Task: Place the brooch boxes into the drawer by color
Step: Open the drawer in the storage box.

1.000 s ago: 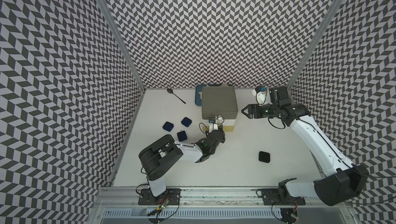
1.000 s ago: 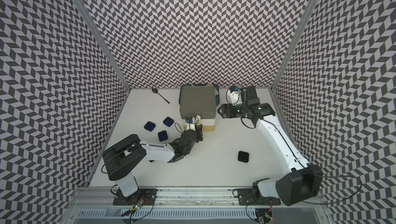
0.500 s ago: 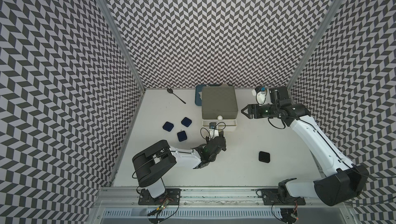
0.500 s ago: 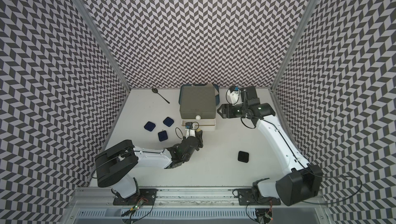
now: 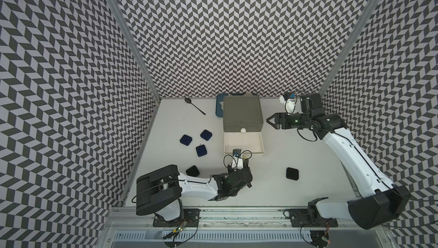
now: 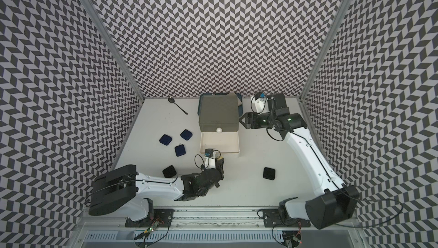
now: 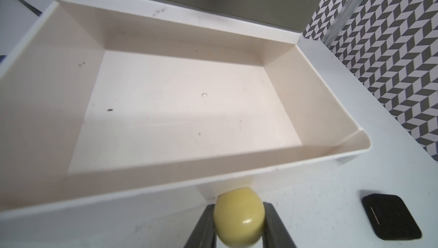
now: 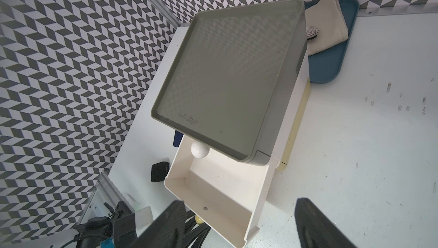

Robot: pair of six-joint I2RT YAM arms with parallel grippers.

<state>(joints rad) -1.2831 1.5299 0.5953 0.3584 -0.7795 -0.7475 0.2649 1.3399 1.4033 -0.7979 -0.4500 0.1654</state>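
The brooch boxes [image 5: 201,150] lie on the table [image 5: 272,194], three navy beside the open, empty white drawer [image 5: 262,140], two black nearer the arm bases. Expect them light, rigid and smooth; grip across opposite edges. The left gripper [image 7: 238,209] clamps the yellow knob [image 7: 238,219]; the right gripper [image 5: 269,120] gapes wide, empty.

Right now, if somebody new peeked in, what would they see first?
The white drawer of the little chest at the back, pulled out and empty, with the left gripper pinching its yellow knob. Next, three navy boxes lying on the table beside the chest.
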